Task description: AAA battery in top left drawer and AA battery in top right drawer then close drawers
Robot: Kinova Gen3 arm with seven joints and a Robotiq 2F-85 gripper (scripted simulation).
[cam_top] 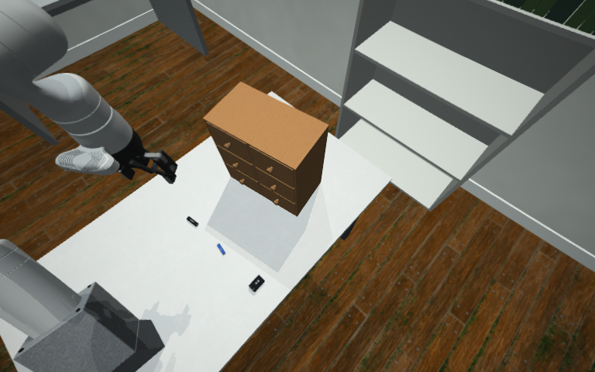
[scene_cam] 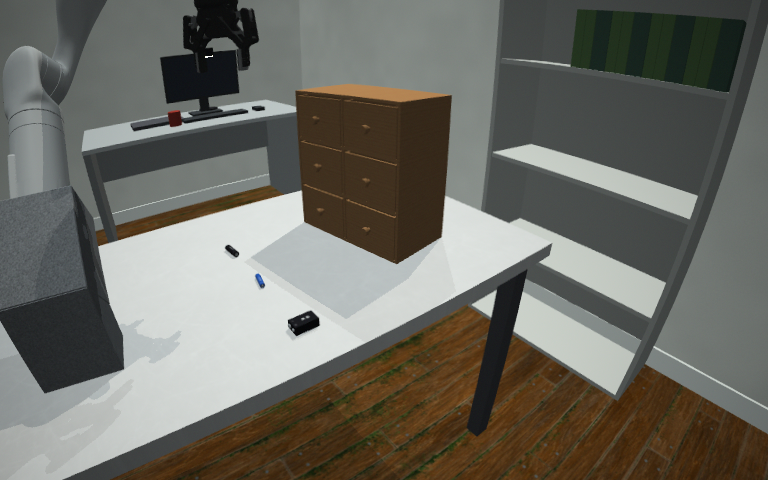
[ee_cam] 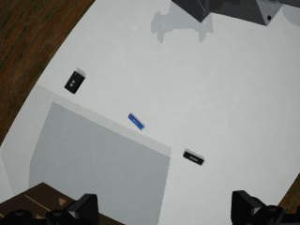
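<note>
The small chest (cam_top: 267,122) (scene_cam: 424,169) (ee_cam: 39,199) stands upright at the table's back. Its top-row left drawer (cam_top: 236,151) (scene_cam: 329,133) and top-row right drawer (cam_top: 283,173) (scene_cam: 382,138) are pushed in, like the lower drawers. The blue battery (cam_top: 221,249) (scene_cam: 259,280) (ee_cam: 136,121), slightly smaller and apparently the AAA, lies on the table before the chest. The black battery (cam_top: 192,221) (scene_cam: 231,250) (ee_cam: 193,157), apparently the AA, lies farther left as one faces the drawers. My gripper (scene_cam: 223,67) (ee_cam: 164,209) is open and empty, high above the table, left of the chest.
A black block-shaped battery (cam_top: 256,283) (scene_cam: 303,322) (ee_cam: 74,82) lies near the front right edge of the white table (cam_top: 131,245) (scene_cam: 186,305) (ee_cam: 234,94). The robot's grey base block (cam_top: 87,337) (scene_cam: 45,249) is at the left. A shelf unit (cam_top: 421,127) (scene_cam: 594,181) stands behind and right.
</note>
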